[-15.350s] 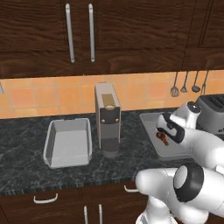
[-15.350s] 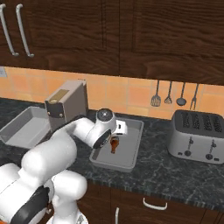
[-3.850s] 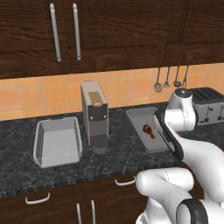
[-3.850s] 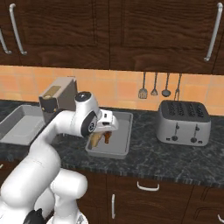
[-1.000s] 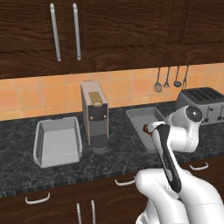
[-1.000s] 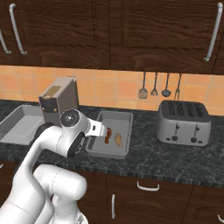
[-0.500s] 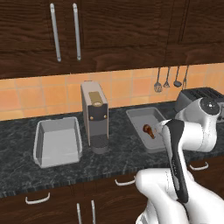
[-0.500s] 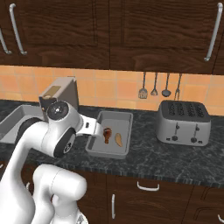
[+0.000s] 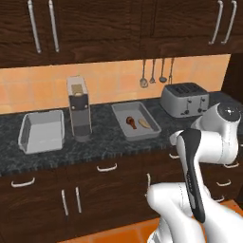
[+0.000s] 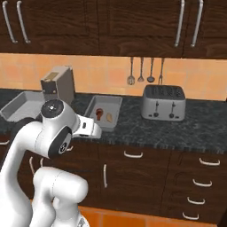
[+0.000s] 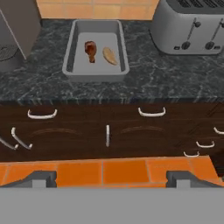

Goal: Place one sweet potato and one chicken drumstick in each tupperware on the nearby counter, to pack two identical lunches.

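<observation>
Two fingers (image 11: 39,178) spread wide, empty, well back from tupperware (image 11: 70,65) w/ drumstick (image 11: 90,49).

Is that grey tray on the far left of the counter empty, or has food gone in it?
Empty. The left tupperware shows a bare grey floor, while the other tray holds the chicken drumstick and sweet potato.

On the counter (image 9: 109,142), one tupperware (image 9: 137,134) lies between the coffee machine (image 9: 79,114) on its left and the toaster (image 9: 184,99) on its right — inside it, the chicken drumstick (image 11: 90,49) sits left of the sweet potato (image 11: 110,55). A second tupperware (image 9: 42,132) lies left of the coffee machine.
</observation>
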Controlling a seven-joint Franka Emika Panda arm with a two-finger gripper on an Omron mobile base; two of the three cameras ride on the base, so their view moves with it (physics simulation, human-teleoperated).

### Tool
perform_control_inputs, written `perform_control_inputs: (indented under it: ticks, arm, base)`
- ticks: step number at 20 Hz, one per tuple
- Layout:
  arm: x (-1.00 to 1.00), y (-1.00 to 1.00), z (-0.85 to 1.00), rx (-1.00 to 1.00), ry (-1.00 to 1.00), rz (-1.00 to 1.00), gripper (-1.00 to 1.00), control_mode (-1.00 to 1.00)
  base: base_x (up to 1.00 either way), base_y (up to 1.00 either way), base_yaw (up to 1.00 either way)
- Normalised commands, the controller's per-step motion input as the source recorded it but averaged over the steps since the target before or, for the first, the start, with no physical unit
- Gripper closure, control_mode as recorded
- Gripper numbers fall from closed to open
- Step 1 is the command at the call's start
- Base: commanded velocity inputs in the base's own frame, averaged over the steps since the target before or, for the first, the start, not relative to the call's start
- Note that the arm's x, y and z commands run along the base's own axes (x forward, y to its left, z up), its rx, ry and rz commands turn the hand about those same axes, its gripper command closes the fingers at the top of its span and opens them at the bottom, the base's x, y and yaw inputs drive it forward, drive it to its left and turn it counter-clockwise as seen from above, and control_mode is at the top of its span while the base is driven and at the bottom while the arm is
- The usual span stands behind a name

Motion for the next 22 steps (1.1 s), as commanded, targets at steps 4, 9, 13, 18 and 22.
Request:
perform_control_inputs:
  ticks: [4, 9, 13, 18, 22]
  arm:
    - [0.00, 0.00, 0.00, 0.00, 0.00, 0.00, -1.00, 1.00]
    - [0.00, 0.00, 0.00, 0.00, 0.00, 0.00, -1.00, 1.00]
    - [0.00, 0.00, 0.00, 0.00, 0.00, 0.00, -1.00, 1.00]
    - [0.00, 0.00, 0.00, 0.00, 0.00, 0.00, -1.00, 1.00]
    - [0.00, 0.00, 0.00, 0.00, 0.00, 0.00, -1.00, 1.00]
  base:
    - [-0.03, -1.00, -0.06]
    - [-0.39, -1.00, 0.00]
    - [-0.43, -1.00, 0.00]
    - [-0.05, -1.00, 0.00]
    - [0.19, -1.00, 0.03]
